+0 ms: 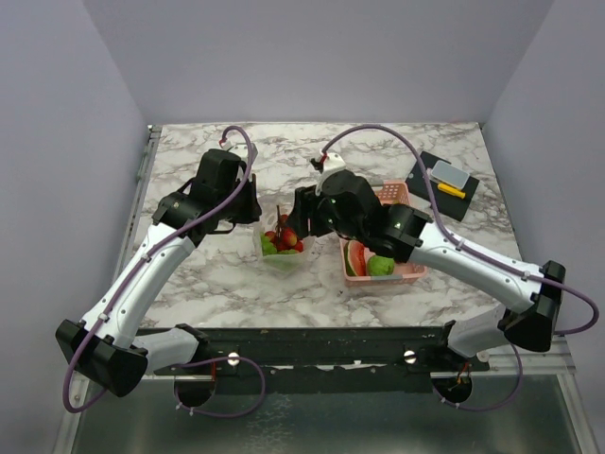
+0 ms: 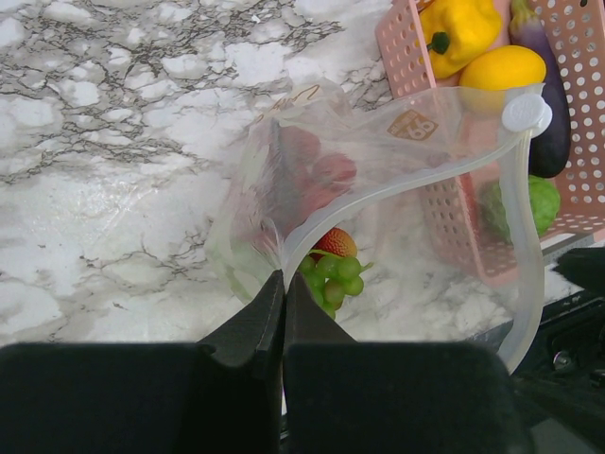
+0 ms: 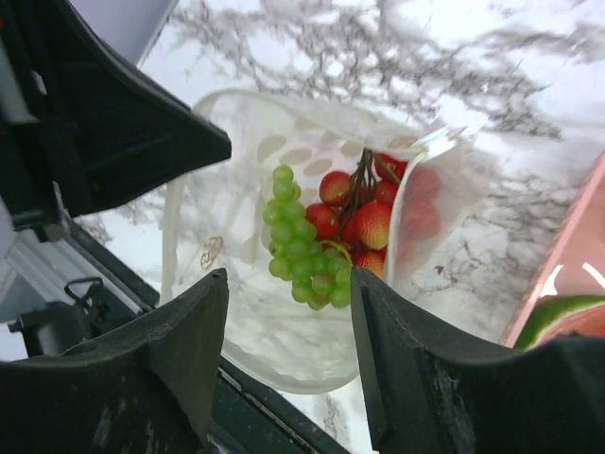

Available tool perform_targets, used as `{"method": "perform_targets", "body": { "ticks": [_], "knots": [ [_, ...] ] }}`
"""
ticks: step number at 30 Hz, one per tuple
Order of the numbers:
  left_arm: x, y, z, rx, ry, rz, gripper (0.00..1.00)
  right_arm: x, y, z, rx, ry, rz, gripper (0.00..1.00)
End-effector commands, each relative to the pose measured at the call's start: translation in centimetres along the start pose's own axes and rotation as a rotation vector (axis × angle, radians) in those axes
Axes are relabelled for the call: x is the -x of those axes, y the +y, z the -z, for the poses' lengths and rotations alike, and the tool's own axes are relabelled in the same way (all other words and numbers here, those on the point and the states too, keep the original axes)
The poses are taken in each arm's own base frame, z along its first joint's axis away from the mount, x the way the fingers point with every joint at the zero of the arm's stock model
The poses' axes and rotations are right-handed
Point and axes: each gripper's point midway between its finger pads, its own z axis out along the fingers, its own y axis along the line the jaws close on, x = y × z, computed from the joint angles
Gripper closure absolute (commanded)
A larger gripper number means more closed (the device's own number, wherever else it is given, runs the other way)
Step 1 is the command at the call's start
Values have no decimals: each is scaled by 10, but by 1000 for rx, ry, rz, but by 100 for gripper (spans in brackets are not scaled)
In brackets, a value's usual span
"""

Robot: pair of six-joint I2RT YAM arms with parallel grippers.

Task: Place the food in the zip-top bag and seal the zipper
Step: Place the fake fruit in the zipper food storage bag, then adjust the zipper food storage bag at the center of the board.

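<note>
zip-top bag (image 2: 378, 161): clear glossy plastic | basket (image 2: 591, 57): pink perforated plastic | table (image 2: 95, 142): smooth marble-look

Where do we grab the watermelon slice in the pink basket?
Mid-length, jaws across its short width, coming straight down. The watermelon slice lies red face up along the left end wall of the pink basket, with a green fruit close on its other side, so sideways approaches look blocked. The gaps look tight.
</note>
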Motion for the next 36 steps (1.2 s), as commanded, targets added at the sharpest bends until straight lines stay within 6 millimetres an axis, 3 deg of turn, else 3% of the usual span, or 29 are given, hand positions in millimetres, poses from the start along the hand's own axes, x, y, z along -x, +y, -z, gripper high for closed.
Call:
{"method": "perform_targets", "body": {
  "ticks": [1,8,13,19,25,27,29,36],
  "knots": [
    [7,-7,3,-31,-20,3,100,26,-17,27,-111,-65,37,40],
    [5,-7,2,-35,-13,2,100,28,-38,31,-234,-48,69,41],
    [6,-7,4,-36,-13,0,100,0,-46,15,-274,48,67,45],
    [4,-6,4,-29,-8,-1,100,-36,-42,-5,-246,148,26,51],
    [2,-3,5,-13,-3,0,100,-54,-42,-11,-243,213,26,64],
    [1,-1,6,-7,-2,-3,100,-53,-44,-10,-247,212,30,77],
    [1,0,7,0,-2,-3,100,-49,-45,-9,-254,202,41,97],
    [9,10,16,69,-12,-17,100,-4,-45,-5,-306,130,127,99]
  ]
}}
